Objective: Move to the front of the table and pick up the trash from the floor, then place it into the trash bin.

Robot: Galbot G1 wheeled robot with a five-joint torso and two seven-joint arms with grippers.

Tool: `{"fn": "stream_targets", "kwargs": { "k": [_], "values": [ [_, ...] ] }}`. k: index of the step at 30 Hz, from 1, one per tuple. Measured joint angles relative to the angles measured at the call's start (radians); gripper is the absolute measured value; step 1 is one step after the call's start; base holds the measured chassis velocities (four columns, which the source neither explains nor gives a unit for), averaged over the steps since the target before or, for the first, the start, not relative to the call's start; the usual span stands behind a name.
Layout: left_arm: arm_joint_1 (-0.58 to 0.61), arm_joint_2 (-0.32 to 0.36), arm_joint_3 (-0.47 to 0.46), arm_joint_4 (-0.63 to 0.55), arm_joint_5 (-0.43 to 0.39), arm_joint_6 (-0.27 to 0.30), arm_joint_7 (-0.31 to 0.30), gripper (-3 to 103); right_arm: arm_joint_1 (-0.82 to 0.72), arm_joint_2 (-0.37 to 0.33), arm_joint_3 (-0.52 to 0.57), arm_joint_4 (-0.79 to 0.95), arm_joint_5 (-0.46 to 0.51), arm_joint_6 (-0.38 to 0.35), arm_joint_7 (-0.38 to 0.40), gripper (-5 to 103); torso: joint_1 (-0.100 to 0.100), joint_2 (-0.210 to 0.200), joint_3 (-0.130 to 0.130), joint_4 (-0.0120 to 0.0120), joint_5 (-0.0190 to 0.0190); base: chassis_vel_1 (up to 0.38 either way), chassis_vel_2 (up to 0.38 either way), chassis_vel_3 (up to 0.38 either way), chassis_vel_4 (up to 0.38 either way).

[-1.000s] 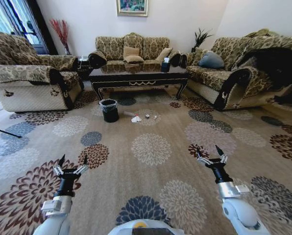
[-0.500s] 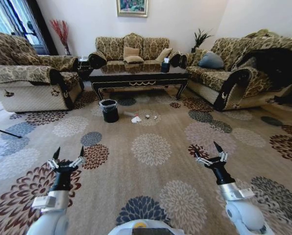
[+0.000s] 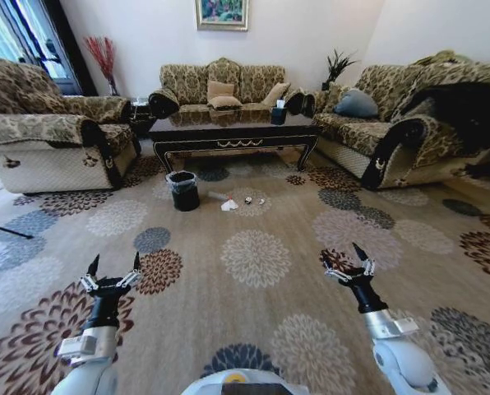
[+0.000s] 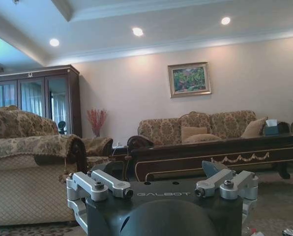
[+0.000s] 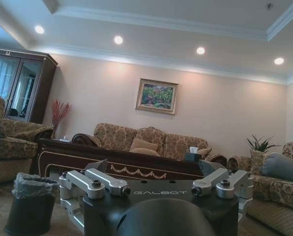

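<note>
Open floral carpet [image 3: 253, 255] stretched wide before the table [image 3: 233, 130]. The trash [image 3: 228, 204] lay beside the trash bin [image 3: 183, 189] off the table's front edge. Left gripper [image 3: 112, 267] and right gripper [image 3: 344, 262] hovered low, both splayed.

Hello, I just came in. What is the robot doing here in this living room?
The robot stands on the patterned carpet, some way back from the table. Both arms reach forward low, and neither holds anything: the left claw and the right claw are open. The trash lies on the floor in front of the table, just beside the trash bin. Nothing is picked up yet.
</note>
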Motion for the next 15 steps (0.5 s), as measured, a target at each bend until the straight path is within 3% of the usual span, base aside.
{"fn": "stream_targets", "kwargs": {
  "k": [3,12,15],
  "values": [
    [0.004,0.001,0.004,-0.013,-0.04,0.008,0.0,100,0.006,0.0,-0.009,-0.006,0.001,-0.001,0.0,100,0.0,0.0,0.0,0.0001,-0.0001,-0.286,0.289,0.294,-0.272],
    [0.011,-0.006,0.005,-0.018,-0.033,0.002,0.002,100,0.009,0.028,-0.031,-0.023,-0.018,0.006,-0.005,100,0.0,0.001,0.001,-0.0001,-0.0003,-0.347,0.312,0.341,-0.327],
    [0.022,-0.004,0.011,-0.023,-0.081,0.009,0.001,100,0.009,0.031,-0.038,-0.027,-0.026,0.01,-0.007,100,0.0,0.001,0.001,0.0,0.0003,-0.362,0.37,0.368,-0.366]
  ]
}}
